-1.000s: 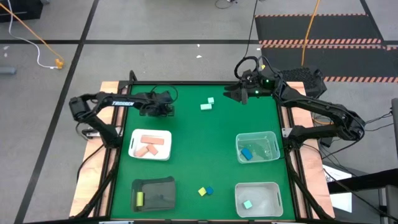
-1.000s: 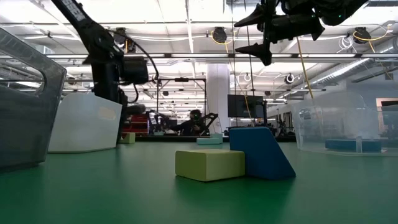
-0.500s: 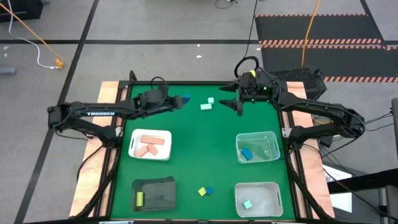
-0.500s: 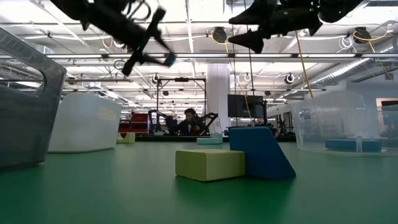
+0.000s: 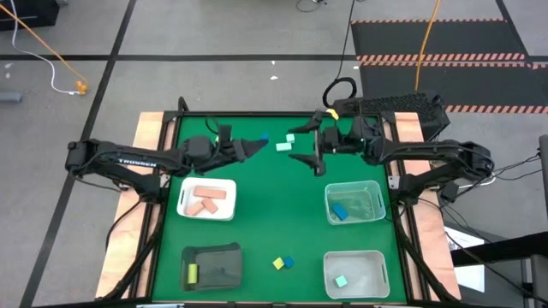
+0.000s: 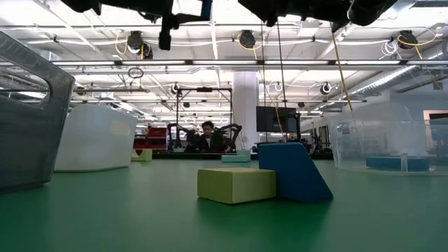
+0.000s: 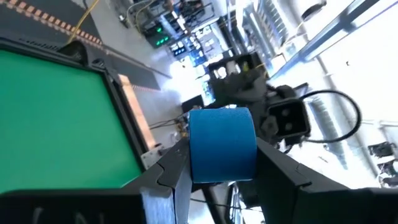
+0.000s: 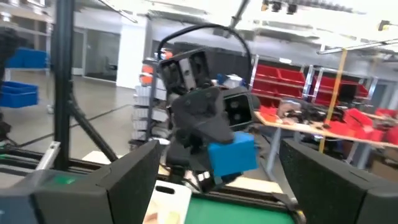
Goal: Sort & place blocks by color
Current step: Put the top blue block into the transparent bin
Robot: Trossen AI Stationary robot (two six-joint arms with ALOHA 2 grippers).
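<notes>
Since the earlier frame both arms have swung inward toward upper centre of the high view. Left gripper [image 5: 254, 145] is clamped on a blue block [image 7: 222, 144], raised above the green table [image 5: 274, 214]. Right gripper [image 5: 306, 146] faces it, fingers spread, holding nothing. Two mint blocks [image 5: 285, 143] lie between them.

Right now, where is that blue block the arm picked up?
The blue block is in the left gripper, held above the table's far middle, facing the open right gripper.
</notes>
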